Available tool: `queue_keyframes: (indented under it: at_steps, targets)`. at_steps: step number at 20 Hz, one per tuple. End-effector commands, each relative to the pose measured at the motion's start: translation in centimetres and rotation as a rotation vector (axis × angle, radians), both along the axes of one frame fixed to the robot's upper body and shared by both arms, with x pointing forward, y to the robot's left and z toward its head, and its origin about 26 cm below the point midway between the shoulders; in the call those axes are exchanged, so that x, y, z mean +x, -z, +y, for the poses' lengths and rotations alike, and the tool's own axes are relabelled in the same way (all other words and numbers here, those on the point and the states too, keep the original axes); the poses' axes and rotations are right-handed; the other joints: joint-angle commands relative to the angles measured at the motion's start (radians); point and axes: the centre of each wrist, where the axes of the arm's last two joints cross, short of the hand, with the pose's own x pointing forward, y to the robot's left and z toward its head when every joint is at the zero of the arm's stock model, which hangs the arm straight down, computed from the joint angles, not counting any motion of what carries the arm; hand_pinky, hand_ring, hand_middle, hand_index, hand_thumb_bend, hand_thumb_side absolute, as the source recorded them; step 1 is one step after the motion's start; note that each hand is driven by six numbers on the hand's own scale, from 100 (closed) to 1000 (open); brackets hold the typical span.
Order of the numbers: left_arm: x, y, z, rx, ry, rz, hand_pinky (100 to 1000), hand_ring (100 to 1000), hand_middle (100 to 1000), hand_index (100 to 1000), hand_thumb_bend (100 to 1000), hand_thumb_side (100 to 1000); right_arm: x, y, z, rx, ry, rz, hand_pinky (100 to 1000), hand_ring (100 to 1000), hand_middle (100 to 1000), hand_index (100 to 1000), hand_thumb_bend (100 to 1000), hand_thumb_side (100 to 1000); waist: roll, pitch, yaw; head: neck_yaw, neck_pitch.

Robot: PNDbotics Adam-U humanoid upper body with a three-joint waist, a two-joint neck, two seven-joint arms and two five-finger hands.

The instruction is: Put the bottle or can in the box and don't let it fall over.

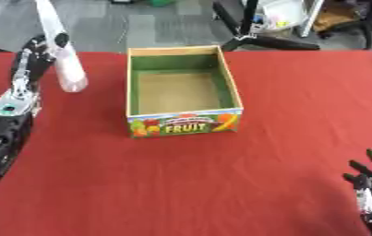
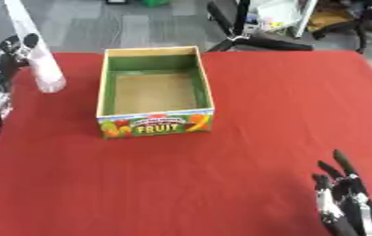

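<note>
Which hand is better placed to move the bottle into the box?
Left. The left hand is at the bottle, left of the box; the right hand is held open near the lower corner.

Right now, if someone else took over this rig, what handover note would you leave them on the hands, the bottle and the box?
Left hand: fingers open at the clear bottle, not yet gripping it; the bottle is upright, at the far left of the red table, left of the box.
Right hand: idle and open at the lower right, fingers up, holding nothing.
Fruit box: open, upright, mid-table, nothing visible inside.
Done: left hand brought to the bottle.
Left: grasp the bottle, carry it right over the box, keep it upright, set it on the box floor, release without tipping it.
</note>
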Motion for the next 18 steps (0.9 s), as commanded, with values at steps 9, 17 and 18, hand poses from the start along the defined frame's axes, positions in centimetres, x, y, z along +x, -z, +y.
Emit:
queue_keyframes:
  at_steps: [9, 17, 18]
  targets:
    - [0.1, -1.9, 0.3, 0.067, -0.053, 0.007, 704, 1000, 837, 808, 723, 245, 0.4, -1.1, 0.4, 0.010, -0.020, -0.038, 796, 894, 1000, 949, 100, 470, 0.002, -0.004, -0.007, 0.014, -0.020]
    - [0.1, -1.0, 0.1, 0.069, -0.010, 0.074, 554, 1000, 559, 637, 420, 100, 0.4, -1.1, 0.4, 0.010, -0.024, -0.038, 796, 894, 1000, 949, 100, 470, 0.002, -0.006, -0.006, 0.010, -0.018]
    - [0.1, -0.9, 0.0, 0.066, -0.006, 0.076, 542, 1000, 546, 626, 394, 100, 0.4, -1.1, 0.4, 0.010, -0.024, -0.038, 796, 894, 1000, 949, 100, 470, 0.001, -0.006, -0.005, 0.010, -0.017]
